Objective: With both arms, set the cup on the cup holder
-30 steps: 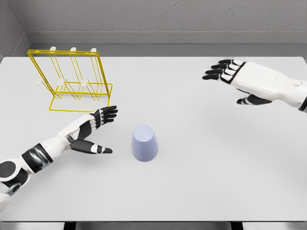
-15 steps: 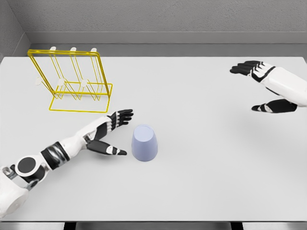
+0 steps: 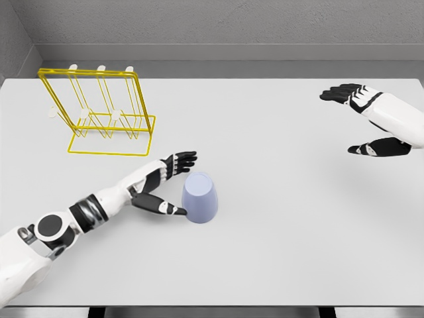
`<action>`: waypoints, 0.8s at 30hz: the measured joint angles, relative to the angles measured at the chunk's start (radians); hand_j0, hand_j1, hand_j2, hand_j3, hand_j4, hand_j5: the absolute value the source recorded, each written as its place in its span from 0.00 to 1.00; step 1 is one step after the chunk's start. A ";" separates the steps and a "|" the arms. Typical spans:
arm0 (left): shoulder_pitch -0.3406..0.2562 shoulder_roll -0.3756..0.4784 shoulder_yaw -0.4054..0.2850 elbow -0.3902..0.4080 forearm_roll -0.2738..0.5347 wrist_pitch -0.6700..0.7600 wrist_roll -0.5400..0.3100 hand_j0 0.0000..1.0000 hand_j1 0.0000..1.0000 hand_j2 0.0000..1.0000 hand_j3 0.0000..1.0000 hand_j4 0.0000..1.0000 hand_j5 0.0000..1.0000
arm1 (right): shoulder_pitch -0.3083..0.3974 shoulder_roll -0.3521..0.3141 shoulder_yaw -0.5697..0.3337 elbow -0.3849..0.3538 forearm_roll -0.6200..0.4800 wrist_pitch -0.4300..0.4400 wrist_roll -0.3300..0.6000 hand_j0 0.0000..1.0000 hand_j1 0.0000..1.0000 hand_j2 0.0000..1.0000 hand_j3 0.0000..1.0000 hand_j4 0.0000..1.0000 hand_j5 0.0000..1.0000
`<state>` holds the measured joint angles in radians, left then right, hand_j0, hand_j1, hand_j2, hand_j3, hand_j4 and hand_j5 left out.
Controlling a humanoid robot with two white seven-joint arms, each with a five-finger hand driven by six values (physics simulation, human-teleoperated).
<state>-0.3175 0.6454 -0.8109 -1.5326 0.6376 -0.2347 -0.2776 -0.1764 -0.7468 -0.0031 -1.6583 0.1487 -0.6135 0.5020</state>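
Observation:
A pale lilac cup (image 3: 200, 197) stands upside down on the white table (image 3: 278, 225), near the middle. My left hand (image 3: 173, 185) is right beside its left side, open, with fingers spread above and the thumb reaching to the cup's lower left edge. The yellow wire cup holder (image 3: 99, 112) with white-tipped pegs stands at the back left. My right hand (image 3: 361, 122) hovers open at the far right, well away from the cup.
A grey wall runs behind the table's far edge. The table's front edge lies near the bottom of the view.
My left hand has slid right, from a gap away to right against the cup's left side. The right hand pulled back toward the right edge, then held nearly still.

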 measured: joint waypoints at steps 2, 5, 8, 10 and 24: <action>0.000 -0.001 -0.005 -0.002 -0.004 0.000 0.000 1.00 1.00 1.00 1.00 1.00 1.00 | 0.000 0.001 -0.001 0.001 0.000 0.000 0.000 1.00 1.00 1.00 1.00 1.00 1.00; -0.002 -0.002 -0.011 -0.005 -0.008 -0.001 0.000 1.00 1.00 1.00 1.00 1.00 1.00 | 0.000 0.002 -0.001 0.003 0.001 0.000 0.000 1.00 1.00 1.00 1.00 1.00 1.00; -0.005 -0.004 -0.019 -0.009 -0.009 -0.001 0.000 1.00 1.00 1.00 1.00 1.00 1.00 | 0.002 0.002 -0.001 0.003 0.001 0.000 0.000 1.00 1.00 1.00 1.00 1.00 1.00; -0.006 -0.008 -0.022 -0.010 -0.009 -0.001 0.000 1.00 1.00 1.00 1.00 1.00 1.00 | 0.002 0.002 -0.001 0.003 0.001 0.000 0.000 1.00 1.00 1.00 1.00 1.00 1.00; -0.008 -0.048 -0.040 -0.011 -0.010 0.000 0.000 1.00 1.00 1.00 1.00 1.00 1.00 | 0.003 0.004 -0.001 0.001 0.001 0.000 0.000 1.00 1.00 1.00 1.00 1.00 1.00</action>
<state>-0.3252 0.5969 -0.8510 -1.5440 0.6280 -0.2348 -0.2776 -0.1733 -0.7426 -0.0045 -1.6569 0.1499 -0.6135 0.5020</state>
